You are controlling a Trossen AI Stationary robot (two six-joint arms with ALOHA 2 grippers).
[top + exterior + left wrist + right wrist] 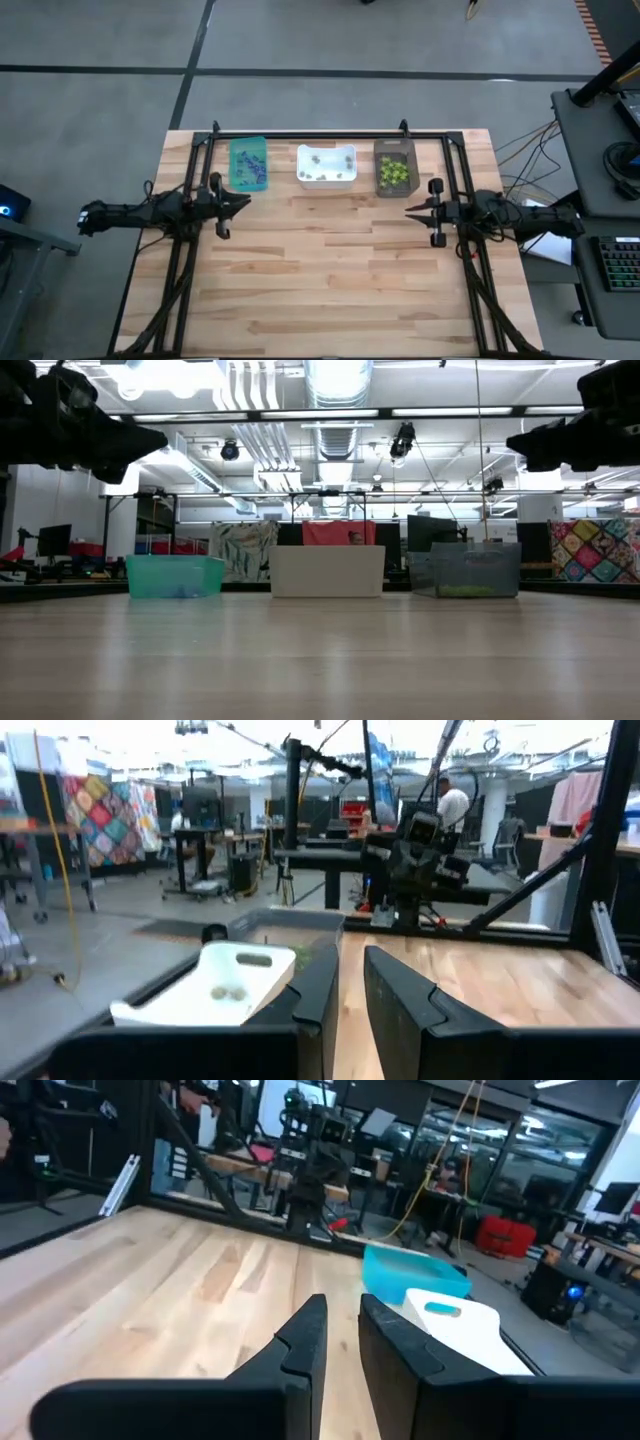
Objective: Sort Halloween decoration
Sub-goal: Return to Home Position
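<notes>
Nearest: left tool (349,958) and right tool (342,1305), both nearly pressed together, empty, raised at opposite sides of the pale wooden desk (330,270). At the far edge, tiny purple plastic trinkets (250,166) sit in the teal rectangular bin (248,141), pale trinkets (318,158) in the white bin (326,185), lime-green trinkets (394,174) in the dark bin (396,144). Homing should stay high and keep off the black frame rails (310,136); mid-desk looks open.
</notes>
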